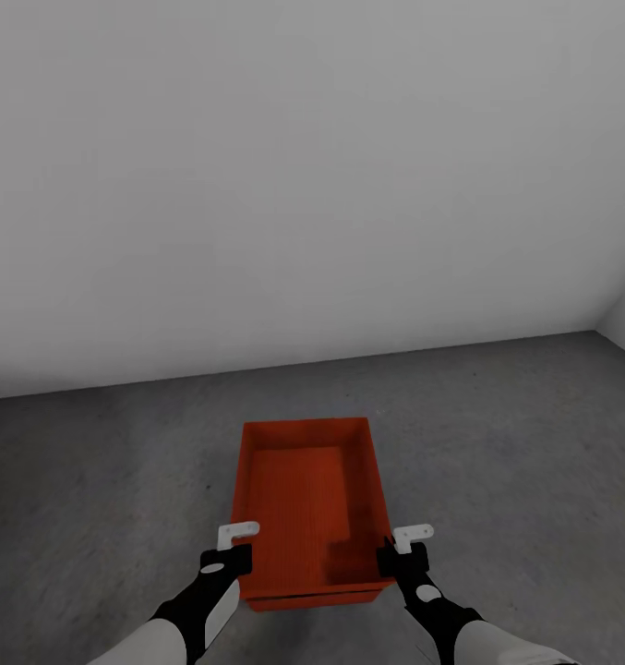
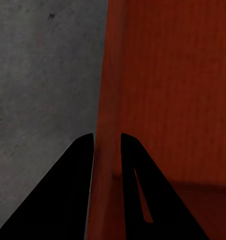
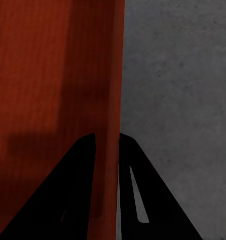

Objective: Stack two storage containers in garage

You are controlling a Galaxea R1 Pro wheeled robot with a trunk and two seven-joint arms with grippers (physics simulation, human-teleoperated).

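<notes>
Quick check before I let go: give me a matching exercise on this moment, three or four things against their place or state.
Things:
1. left gripper
2. right gripper
3. storage container
4. floor

Places or states:
A. dark grey speckled concrete
B. clamped on the bin's right side wall
C. orange-red, open top, nothing inside
D. clamped on the bin's left side wall

Pairs: 1-D, 2-B, 3-C, 4-A

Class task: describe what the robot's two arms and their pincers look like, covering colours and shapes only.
Both arms have white forearm shells with black wrist sections. The left pincer and right pincer each carry a small white bracket on a black body. In the wrist views the fingers are plain black tapering wedges.
</notes>
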